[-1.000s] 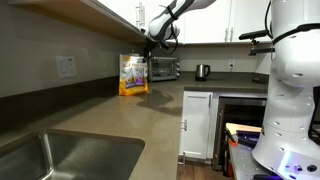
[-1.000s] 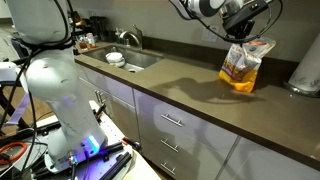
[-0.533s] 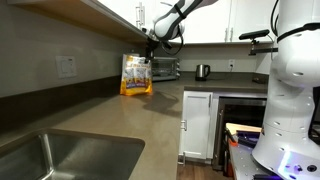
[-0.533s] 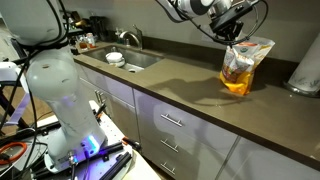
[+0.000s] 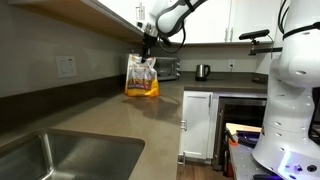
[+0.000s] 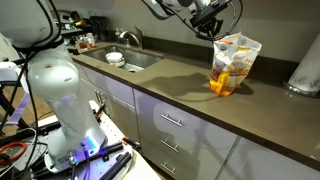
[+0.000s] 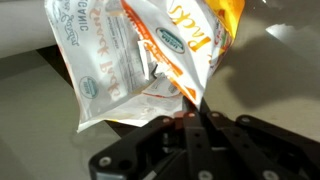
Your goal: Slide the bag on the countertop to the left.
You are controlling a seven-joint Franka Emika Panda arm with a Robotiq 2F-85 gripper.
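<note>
Now claw (image 7: 198, 105) pinches crinkly yel. bag (image 6: 232, 68), tilted on smooth countertop (image 6: 170, 85).

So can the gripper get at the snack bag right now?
Yes: the gripper sits right at the top of the bag, and nothing stands between them. It is actually gripping the bag.

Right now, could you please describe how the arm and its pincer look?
The arm has white, rounded links with darker joints. The pincer is black and blocky, and thin black cables loop beside it.
</note>
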